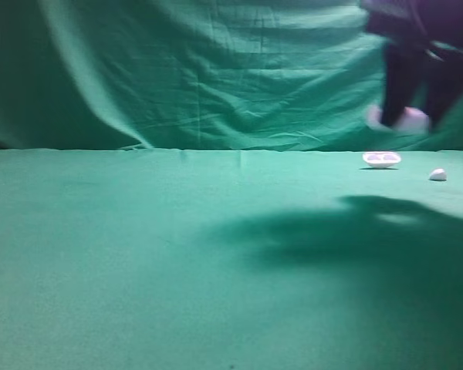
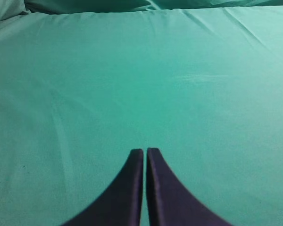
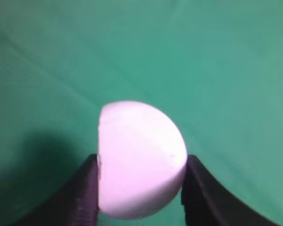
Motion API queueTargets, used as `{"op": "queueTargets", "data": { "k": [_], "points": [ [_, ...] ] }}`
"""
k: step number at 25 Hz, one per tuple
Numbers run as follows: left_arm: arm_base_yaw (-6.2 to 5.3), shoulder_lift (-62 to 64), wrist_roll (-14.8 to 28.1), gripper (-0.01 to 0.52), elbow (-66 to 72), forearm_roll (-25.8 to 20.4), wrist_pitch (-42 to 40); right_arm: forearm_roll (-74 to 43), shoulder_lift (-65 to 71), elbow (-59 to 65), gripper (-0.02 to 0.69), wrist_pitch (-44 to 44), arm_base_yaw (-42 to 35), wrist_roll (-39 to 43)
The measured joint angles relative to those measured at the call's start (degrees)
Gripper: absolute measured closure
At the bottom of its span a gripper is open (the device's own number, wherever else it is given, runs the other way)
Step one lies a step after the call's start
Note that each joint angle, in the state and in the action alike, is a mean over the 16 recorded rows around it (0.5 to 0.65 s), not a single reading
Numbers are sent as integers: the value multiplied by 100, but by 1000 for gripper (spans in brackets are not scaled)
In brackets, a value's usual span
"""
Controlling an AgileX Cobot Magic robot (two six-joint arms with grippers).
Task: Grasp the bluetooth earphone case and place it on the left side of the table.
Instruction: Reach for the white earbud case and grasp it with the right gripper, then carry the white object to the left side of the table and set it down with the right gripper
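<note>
My right gripper hangs high at the upper right, blurred, shut on the white rounded bluetooth earphone case, well above the green table. In the right wrist view the case fills the gap between the two dark fingers of the gripper, with green cloth far below. My left gripper is shut and empty over bare green cloth; it does not show in the exterior view.
A shallow white dish-like piece lies on the table at the back right. A tiny white pebble-like piece lies right of it. A green draped backdrop rises behind the table. The arm's shadow falls at centre right.
</note>
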Motion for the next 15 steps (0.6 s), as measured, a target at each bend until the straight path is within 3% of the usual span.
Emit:
{"op": "queueTargets", "data": {
  "k": [8, 15],
  "points": [
    [0, 0, 0, 514, 0, 0, 0, 26, 1556, -1811, 346, -178, 1225, -4],
    [0, 0, 0, 514, 0, 0, 0, 50, 2457, -2521, 331, -457, 1718, -24]
  ]
}}
